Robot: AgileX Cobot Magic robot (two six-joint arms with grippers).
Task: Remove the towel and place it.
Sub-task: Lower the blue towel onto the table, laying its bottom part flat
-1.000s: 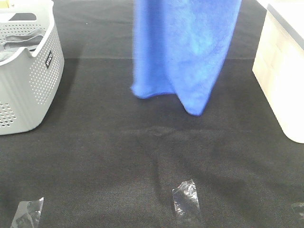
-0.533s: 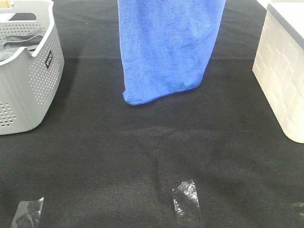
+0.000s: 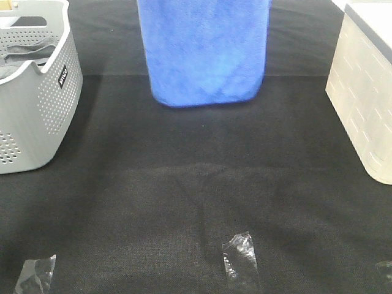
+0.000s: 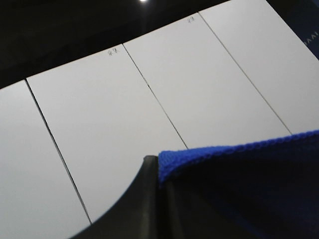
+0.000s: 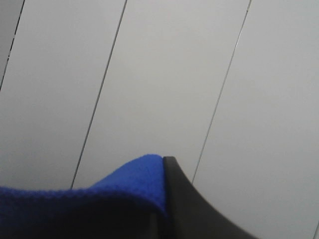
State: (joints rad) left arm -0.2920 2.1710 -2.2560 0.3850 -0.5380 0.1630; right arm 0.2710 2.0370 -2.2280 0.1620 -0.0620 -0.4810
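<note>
We see the L gripper point(image 4: 155, 169) pinched tight on one top edge of the towel point(image 3: 205, 52), blue hem squeezed btw its dark fingers point(image 4: 142, 199). The R gripper point(image 5: 164, 172) is clamped on the other top edge the same way, w/ pale ceiling panels point(image 4: 149, 99) behind both. Neither gripper shows in the high view, only the towel hanging straight down from them as a flat blue sheet, its bottom edge apparently clear of the black tabletop point(image 3: 184, 196) below. Vs 1 s ago the sheet has shifted toward the L gripper's side & its bottom edge sits higher in the high view. Back then one corner drooped lower w/ a fold; now the hem runs nearly level. Further out on the L gripper's side stands the grey perforated basket point(image 3: 46, 104), grey cloth point(image 3: 24, 55) inside, well apart from the towel. On the R gripper's side, also well apart, is the white bin point(image 3: 364, 104). Both unmoved. Farthest from the grippers, clear tape scraps point(image 3: 240, 260) lie on the tabletop, same spots as before.
</note>
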